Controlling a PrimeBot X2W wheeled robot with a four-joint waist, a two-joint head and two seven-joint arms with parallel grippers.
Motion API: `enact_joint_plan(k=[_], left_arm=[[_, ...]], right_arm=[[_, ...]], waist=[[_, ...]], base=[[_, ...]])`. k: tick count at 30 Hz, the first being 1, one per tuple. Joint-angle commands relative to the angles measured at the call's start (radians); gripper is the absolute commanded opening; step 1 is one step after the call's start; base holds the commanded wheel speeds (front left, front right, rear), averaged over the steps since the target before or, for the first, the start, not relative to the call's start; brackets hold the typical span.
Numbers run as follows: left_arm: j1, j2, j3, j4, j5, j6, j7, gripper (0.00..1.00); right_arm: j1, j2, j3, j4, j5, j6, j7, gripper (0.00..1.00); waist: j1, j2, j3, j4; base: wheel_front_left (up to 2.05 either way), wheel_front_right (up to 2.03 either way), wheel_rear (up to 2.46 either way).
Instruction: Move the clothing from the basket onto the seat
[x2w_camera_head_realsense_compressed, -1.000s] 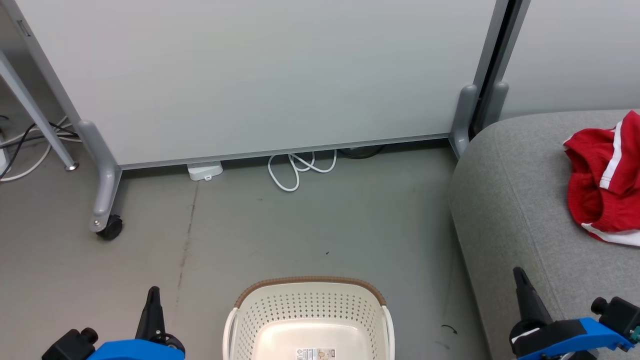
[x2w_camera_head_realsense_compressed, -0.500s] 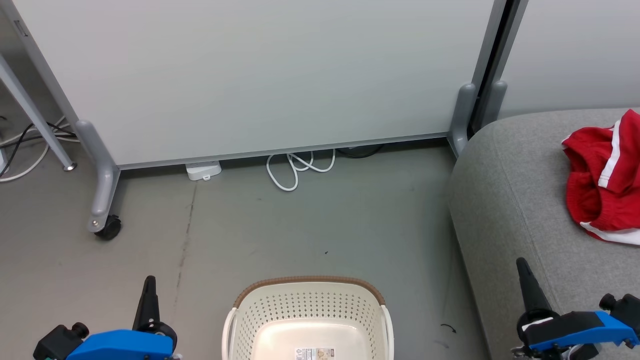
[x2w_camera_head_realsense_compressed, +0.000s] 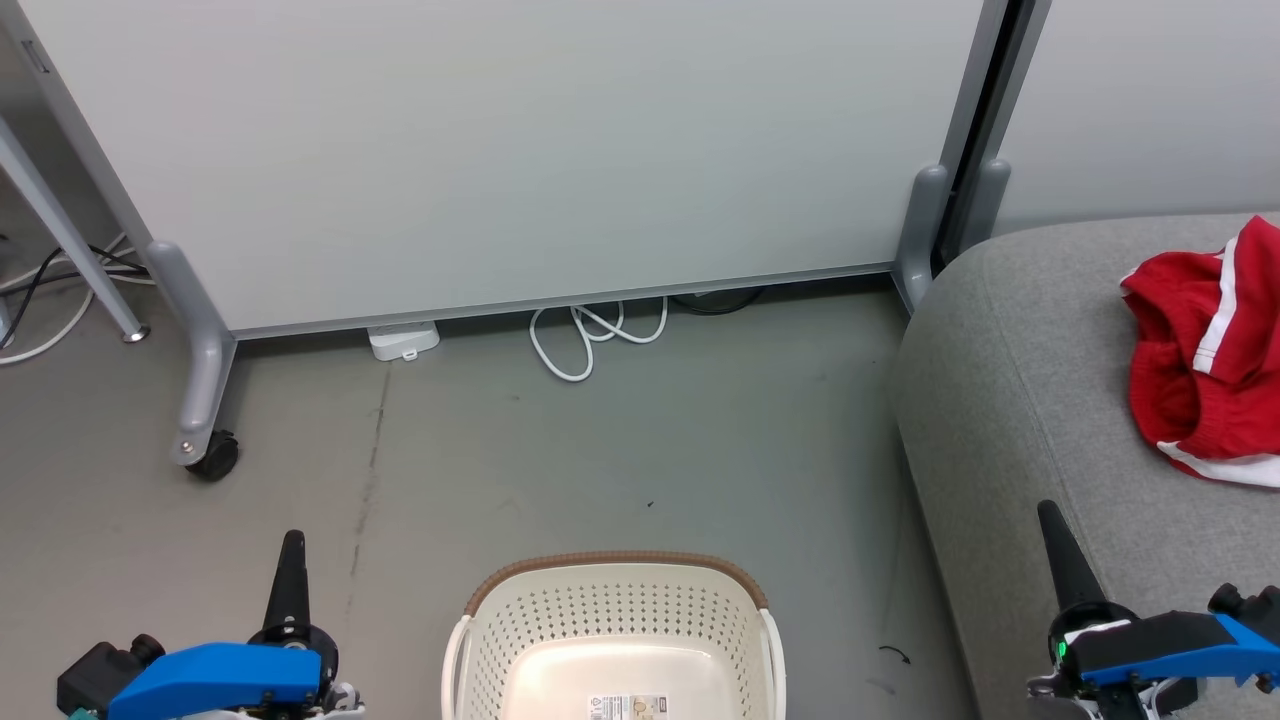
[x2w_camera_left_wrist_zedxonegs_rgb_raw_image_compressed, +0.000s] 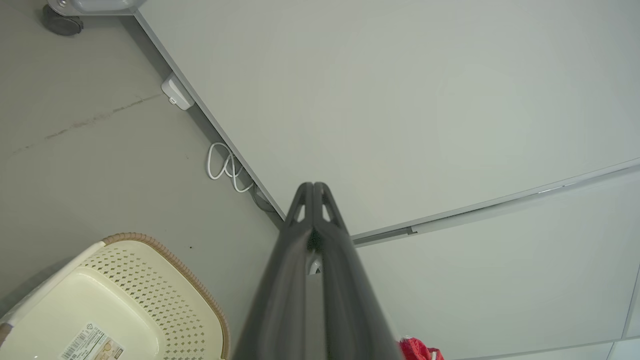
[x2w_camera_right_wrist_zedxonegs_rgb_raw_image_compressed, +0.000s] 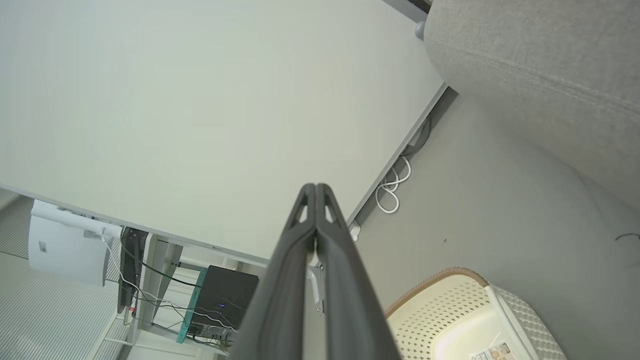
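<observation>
– Red clothing, white-striped: where is it lying?

– It is lying bunched on the grey seat, toward the right of the head view. It is well apart from the basket, which is standing on the floor between the two tools.

– What is the basket holding?

– Its visible bottom is carrying nothing but a small paper label. Judging from that, the transfer is looking not yet started.

– How are the tools standing?

– The left tool and the right tool are pointing up from the lower corners of the head view, clear of both basket and garment. In each wrist view the two dark fingers are pressing flat together along their length, with nothing gripped between them.

– What, then, is remaining?

– Moving the red clothing into the basket. Also, the near end of the basket is calling for a check before the task is counted as done.

– Which parts are proving hard to read?

– The bottom edge of the head view is cutting off the basket's near half, so anything lying there is going unseen. The right edge is slicing through the red heap, so whether it is one garment or two cannot be told. The white stripes are suggesting shorts, and no numbers or lettering are coming through. In the left wrist view a scrap of red is peeking in at the bottom edge, too small to identify.
</observation>
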Motion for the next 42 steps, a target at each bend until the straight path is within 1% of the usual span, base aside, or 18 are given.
enact_joint_plan(k=[1, 42], left_arm=[[-0.025, 0.002, 0.007, -0.015, -0.024, -0.002, 0.009, 0.00], [-0.061, -0.002, 0.039, -0.066, -0.338, -0.003, 0.095, 0.00]], right_arm=[[-0.023, -0.007, -0.003, -0.014, 0.030, 0.001, 0.008, 0.00], [-0.045, -0.010, -0.016, -0.042, 0.385, 0.001, 0.072, 0.00]], waist=[[0.0000, -0.0001, 0.000, 0.000], [0.0000, -0.0001, 0.005, -0.012]], base=[[0.00, 0.00, 0.00], [0.00, 0.00, 0.00]])
